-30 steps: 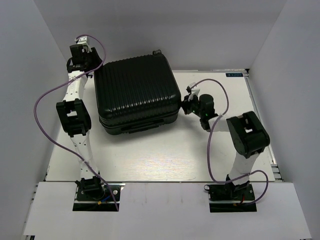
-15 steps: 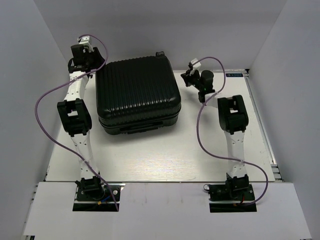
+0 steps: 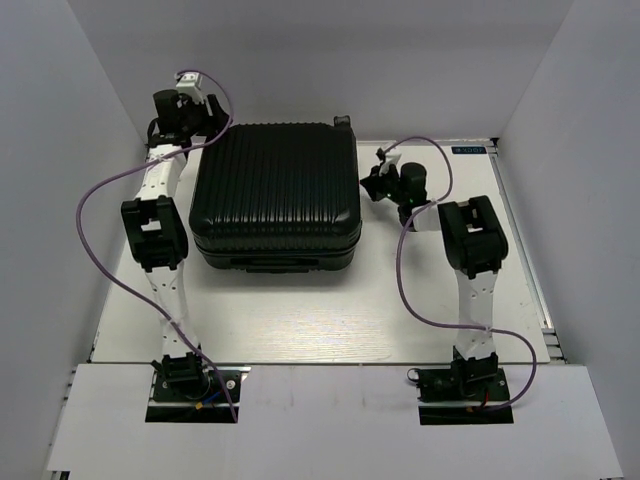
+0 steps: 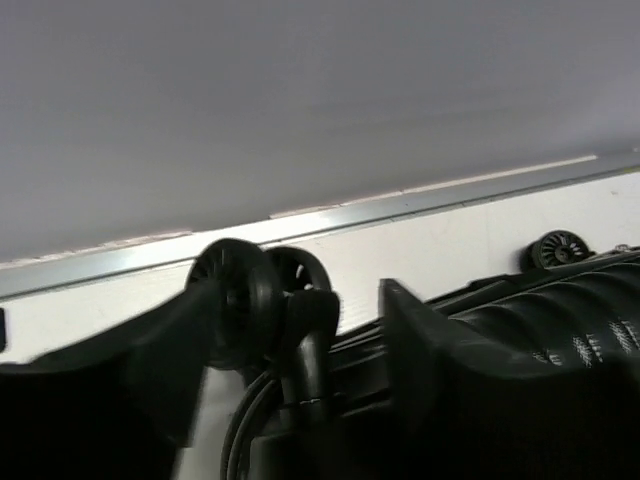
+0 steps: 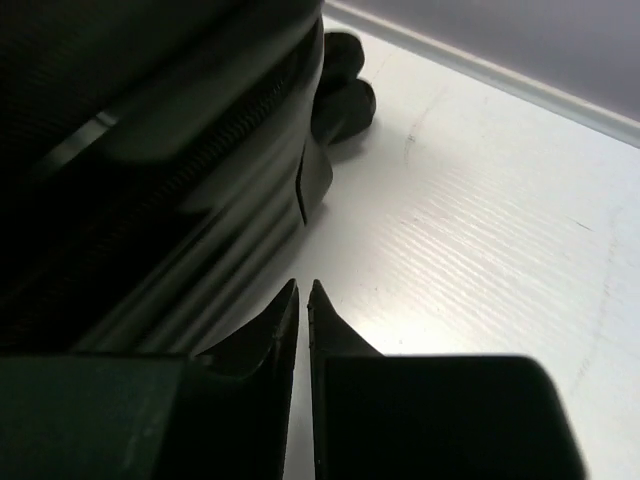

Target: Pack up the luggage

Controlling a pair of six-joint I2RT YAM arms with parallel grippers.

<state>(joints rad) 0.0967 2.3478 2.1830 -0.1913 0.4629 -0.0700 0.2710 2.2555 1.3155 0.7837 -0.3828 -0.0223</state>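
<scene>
while the closed luggage (image 3: 275,195) lies flat left of centre, ribs running 12 to 6, the left gripper (image 4: 295,320) straddles its 11 o'clock wheel (image 4: 235,300) unclenched, farther back than the right gripper (image 5: 303,300), pinched nearly shut on nothing at 3 o'clock.

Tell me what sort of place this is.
Most likely a robotics lab test cell: a white table boxed in by plain white walls, two robot arms bolted at its near edge, and the black luggage lying on it as the work piece.
</scene>
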